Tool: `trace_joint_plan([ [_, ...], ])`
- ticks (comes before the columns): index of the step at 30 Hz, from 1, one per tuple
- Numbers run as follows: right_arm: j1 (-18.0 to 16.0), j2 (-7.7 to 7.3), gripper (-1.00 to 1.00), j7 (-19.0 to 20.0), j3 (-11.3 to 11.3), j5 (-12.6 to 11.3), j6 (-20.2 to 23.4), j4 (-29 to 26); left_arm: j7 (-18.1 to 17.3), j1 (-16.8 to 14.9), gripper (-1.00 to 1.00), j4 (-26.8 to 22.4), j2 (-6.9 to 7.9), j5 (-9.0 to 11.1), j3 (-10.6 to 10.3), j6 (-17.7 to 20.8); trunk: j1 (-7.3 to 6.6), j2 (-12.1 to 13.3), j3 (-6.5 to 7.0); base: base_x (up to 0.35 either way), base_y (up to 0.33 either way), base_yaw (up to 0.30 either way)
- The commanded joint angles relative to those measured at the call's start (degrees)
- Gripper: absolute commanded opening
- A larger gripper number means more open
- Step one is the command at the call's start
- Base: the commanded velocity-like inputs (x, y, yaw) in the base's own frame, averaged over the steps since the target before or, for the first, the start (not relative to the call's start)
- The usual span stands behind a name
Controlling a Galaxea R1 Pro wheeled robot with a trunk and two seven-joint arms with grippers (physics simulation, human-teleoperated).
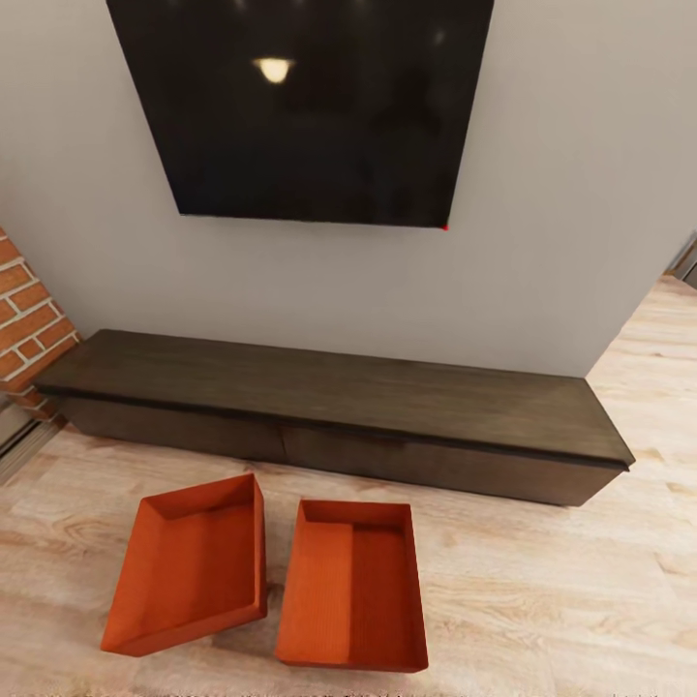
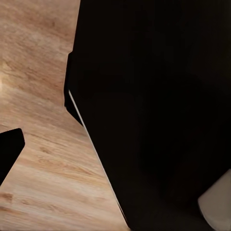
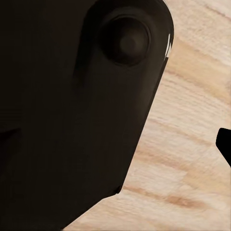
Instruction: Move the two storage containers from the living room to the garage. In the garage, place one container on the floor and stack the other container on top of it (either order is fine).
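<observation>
Head view: two orange-red storage containers, left container (image 1: 189,566) and right container (image 1: 352,586), side by side on the light wood plank floor (image 1: 542,600), just in front of the long dark-brown bench (image 1: 329,392); black wall screen (image 1: 305,106) above, brick fireplace (image 1: 24,319) far left. Left wrist view: dark robot body over plank floor, left tool state cannot tell. Right wrist view: same, right tool state cannot tell.

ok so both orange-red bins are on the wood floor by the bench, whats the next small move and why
Probably roll the base forward and lower the arms toward one orange-red open-topped bin, likely the right bin, which lies square to the view. The left bin is skewed beside it. Both rest on the light wood plank floor before the long dark-brown bench, and neither is gripped yet.
</observation>
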Motion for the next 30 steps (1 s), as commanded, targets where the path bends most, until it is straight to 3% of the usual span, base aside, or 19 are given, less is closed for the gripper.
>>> trace_joint_plan([
  [1,-0.1,0.03,1.00,-0.2,0.4,-0.2,-0.3,0.2,0.0,0.0,1.00,0.0,-0.01,0.2,0.0,-0.1,0.00,0.0,-0.13,0.000,0.000,0.000],
  [30,-0.1,0.05,1.00,-0.2,0.4,-0.1,-0.3,0.2,0.0,0.0,1.00,0.0,-0.01,0.2,0.0,-0.1,0.00,0.0,-2.81,0.000,0.000,-0.038],
])
